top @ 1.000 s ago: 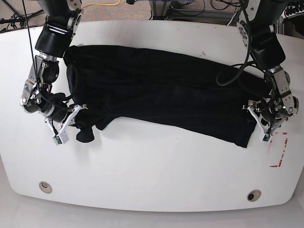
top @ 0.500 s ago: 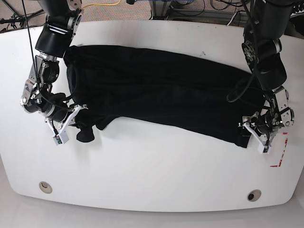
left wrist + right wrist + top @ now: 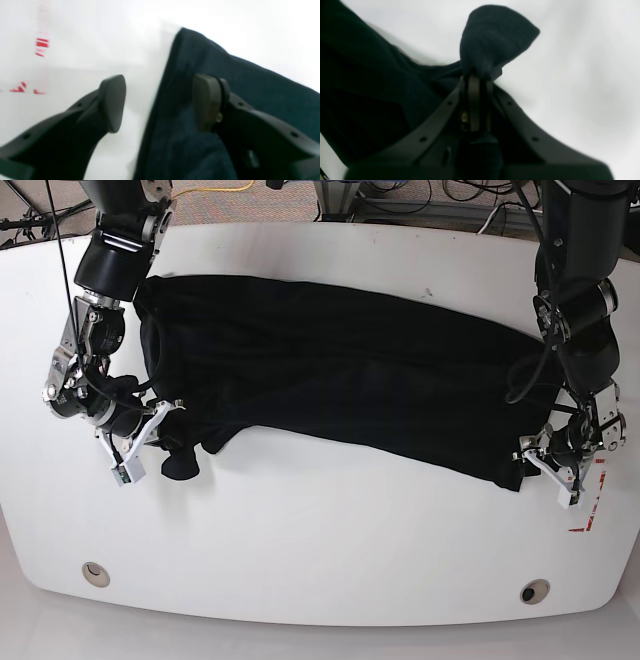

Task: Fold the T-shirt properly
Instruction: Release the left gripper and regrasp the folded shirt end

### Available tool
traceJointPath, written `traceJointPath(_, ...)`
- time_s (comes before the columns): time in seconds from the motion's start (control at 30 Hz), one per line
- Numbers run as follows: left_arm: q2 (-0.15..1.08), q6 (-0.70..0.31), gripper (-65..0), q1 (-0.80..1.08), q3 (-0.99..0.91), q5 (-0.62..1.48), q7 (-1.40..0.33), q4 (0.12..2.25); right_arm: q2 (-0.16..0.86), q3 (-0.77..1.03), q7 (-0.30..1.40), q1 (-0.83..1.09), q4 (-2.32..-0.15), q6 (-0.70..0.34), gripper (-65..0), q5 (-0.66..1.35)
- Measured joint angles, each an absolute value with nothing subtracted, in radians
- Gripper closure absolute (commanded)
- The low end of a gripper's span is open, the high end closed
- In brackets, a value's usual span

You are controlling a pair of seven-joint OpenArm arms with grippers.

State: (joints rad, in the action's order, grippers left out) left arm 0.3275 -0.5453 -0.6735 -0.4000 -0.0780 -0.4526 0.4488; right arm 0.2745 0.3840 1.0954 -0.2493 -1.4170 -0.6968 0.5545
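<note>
The black T-shirt [image 3: 340, 370] lies spread lengthwise across the white table [image 3: 320, 530]. My left gripper [image 3: 530, 464] is open at the shirt's front right corner. In the left wrist view the left gripper [image 3: 160, 102] straddles the shirt's edge [image 3: 170, 82]: one finger rests over bare table, the other over the cloth. My right gripper [image 3: 168, 448] is shut on a bunched piece of the shirt at its front left end. In the right wrist view the right gripper [image 3: 476, 77] pinches a knob of black cloth [image 3: 495, 35] that sticks out past the fingertips.
Red tape marks [image 3: 590, 510] lie on the table just right of the left gripper and also show in the left wrist view [image 3: 41, 43]. Two round holes [image 3: 96, 573] [image 3: 534, 591] sit near the table's front edge. Cables run behind the table's far edge.
The left arm has moved toward the table's front, bringing its open gripper down to the shirt's front right corner. The right gripper and its held cloth have not moved.
</note>
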Motion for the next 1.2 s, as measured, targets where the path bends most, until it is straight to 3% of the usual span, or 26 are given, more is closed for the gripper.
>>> traceJointPath(0.37,0.283,-0.537,-35.7,-0.678,-0.350,-0.074,-0.423,0.447,0.274,0.384,1.095,-0.249,-1.417,-0.697,-2.1,0.555)
traceJointPath(0.4,0.275,-0.538,-33.5,-0.679,-0.350,-0.073,-0.424,0.447,0.274,0.384,1.095,-0.249,-1.417,-0.697,-2.1,0.555)
traceJointPath(0.53,0.262,-0.538,-12.1,-0.679,-0.350,-0.068,-0.424,0.447,0.275,0.384,1.095,-0.249,-1.417,-0.697,-2.1,0.554)
traceJointPath(0.63,0.261,-0.538,0.0,-0.677,-0.347,-0.067,-0.425,0.447,0.277,0.384,1.095,-0.249,-1.417,-0.696,-1.9,0.554)
traceJointPath(0.97,0.258,-0.507,0.0,-0.678,-0.312,-0.059,-0.430,0.458,0.280,0.384,1.092,-0.253,-1.418,-0.697,0.0,0.554)
traceJointPath(1.2,0.250,-0.582,0.0,-0.632,-0.323,-0.082,-0.667,0.684,0.307,0.385,1.122,-0.274,-1.480,-0.698,0.0,0.567)
